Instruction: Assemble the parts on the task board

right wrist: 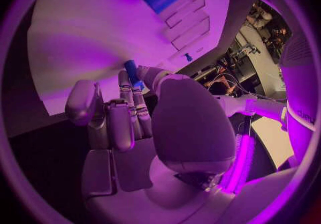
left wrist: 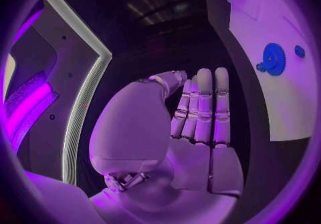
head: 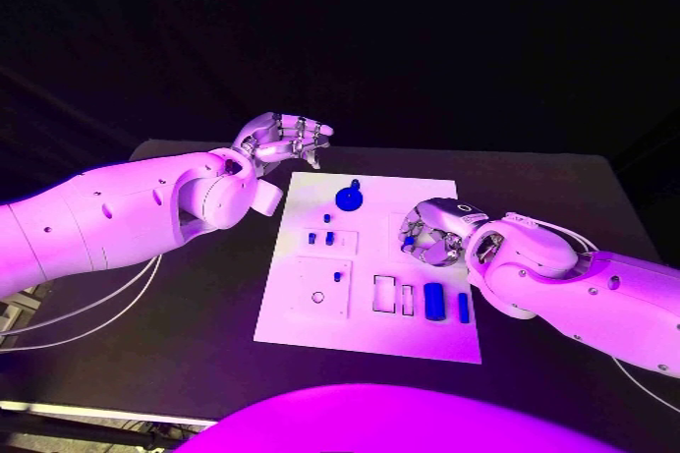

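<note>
Head view: starting at the counter's (head: 212, 365) left side, the left robot hand (head: 284, 139) hovers off the task board's (head: 371, 325) far left corner, fingers apart and holding nothing; its wrist view shows them straight and side by side. On the board, a blue gear (head: 347, 196) lies near the far edge, small blue parts (head: 327, 238) stand in the left pockets, and two blue bars (head: 433, 302) lie near the right edge beside open slots (head: 385, 293), so assembly looks partly done. The right robot hand (head: 432, 235) sits over the board's right edge, pinching a small blue part (right wrist: 131, 70) in its fingertips. Bare counter surrounds the board, leaving room on both sides.
</note>
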You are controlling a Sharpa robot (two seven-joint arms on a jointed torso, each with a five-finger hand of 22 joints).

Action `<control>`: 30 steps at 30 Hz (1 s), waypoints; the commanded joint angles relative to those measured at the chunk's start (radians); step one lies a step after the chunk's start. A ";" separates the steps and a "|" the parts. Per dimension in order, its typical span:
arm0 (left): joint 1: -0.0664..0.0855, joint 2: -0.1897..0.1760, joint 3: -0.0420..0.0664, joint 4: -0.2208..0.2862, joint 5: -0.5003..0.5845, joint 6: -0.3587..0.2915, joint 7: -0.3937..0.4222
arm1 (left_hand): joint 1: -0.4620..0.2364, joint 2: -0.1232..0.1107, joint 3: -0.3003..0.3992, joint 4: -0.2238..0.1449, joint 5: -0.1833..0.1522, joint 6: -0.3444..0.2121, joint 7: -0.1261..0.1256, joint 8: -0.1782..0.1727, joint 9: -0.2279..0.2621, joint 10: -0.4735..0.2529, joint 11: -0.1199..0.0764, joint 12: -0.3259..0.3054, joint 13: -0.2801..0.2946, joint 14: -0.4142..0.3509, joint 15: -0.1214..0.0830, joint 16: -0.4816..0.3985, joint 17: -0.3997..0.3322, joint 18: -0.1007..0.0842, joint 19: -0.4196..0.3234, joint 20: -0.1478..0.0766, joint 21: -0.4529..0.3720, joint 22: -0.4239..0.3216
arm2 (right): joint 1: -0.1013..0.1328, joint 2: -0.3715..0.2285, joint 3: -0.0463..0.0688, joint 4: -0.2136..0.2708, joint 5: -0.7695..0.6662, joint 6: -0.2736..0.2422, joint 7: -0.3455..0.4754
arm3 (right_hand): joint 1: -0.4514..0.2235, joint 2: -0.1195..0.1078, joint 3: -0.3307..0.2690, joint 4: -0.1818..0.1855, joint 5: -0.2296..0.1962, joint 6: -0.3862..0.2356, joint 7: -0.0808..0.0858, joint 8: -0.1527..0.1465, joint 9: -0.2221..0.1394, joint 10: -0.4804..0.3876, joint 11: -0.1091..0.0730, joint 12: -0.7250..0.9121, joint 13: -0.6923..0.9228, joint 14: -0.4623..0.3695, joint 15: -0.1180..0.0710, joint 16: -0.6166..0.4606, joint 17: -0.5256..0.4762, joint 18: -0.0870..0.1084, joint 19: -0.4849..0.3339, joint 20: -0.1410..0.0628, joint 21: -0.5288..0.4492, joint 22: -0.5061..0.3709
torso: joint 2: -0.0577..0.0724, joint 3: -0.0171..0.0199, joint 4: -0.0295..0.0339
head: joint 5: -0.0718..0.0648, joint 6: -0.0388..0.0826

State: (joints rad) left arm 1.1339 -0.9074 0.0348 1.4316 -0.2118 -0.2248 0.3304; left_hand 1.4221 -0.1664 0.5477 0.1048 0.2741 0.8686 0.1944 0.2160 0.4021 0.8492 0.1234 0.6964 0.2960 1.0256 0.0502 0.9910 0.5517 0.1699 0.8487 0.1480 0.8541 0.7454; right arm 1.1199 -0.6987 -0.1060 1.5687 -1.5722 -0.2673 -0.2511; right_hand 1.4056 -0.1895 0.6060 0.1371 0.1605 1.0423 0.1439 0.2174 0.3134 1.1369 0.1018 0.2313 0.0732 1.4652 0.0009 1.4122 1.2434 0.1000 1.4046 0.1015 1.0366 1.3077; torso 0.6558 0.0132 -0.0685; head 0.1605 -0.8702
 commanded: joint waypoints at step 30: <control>0.001 0.007 0.001 -0.003 0.026 0.022 0.002 | -0.009 -0.002 -0.005 0.003 0.001 -0.006 0.000 -0.003 -0.001 -0.008 0.001 -0.005 -0.001 -0.004 0.005 -0.003 -0.001 0.013 -0.003 0.005 -0.007 -0.001 | -0.008 -0.030 0.020 0.218 -0.022 -0.163 0.043 | 0.002 0.023 0.080 -0.064 0.005 0.023 -0.012 0.047 0.044 0.088 -0.042 0.013 0.025 0.046 -0.019 0.015 0.014 -0.015 0.020 -0.018 0.060 0.121 | -0.001 0.0015 -0.0028 | 0.016 0.000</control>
State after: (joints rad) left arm 1.1338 -0.9031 0.0348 1.4275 -0.1860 -0.2172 0.3247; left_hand 1.4221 -0.1665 0.5478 0.1048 0.2741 0.8686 0.1944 0.2160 0.4022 0.8492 0.1234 0.6964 0.2961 1.0256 0.0502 0.9910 0.5519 0.1698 0.8487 0.1480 0.8542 0.7453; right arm 1.1190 -0.7421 -0.0842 1.7781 -1.5814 -0.4204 -0.2427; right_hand 1.4057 -0.1814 0.6574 0.0949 0.1647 1.0598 0.1334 0.2591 0.3558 1.1560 0.1213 0.2409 0.0965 1.4629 -0.0111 1.4217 1.2580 0.1000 1.4218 0.0841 1.0978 1.3074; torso 0.6548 0.0140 -0.0694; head 0.1735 -0.8696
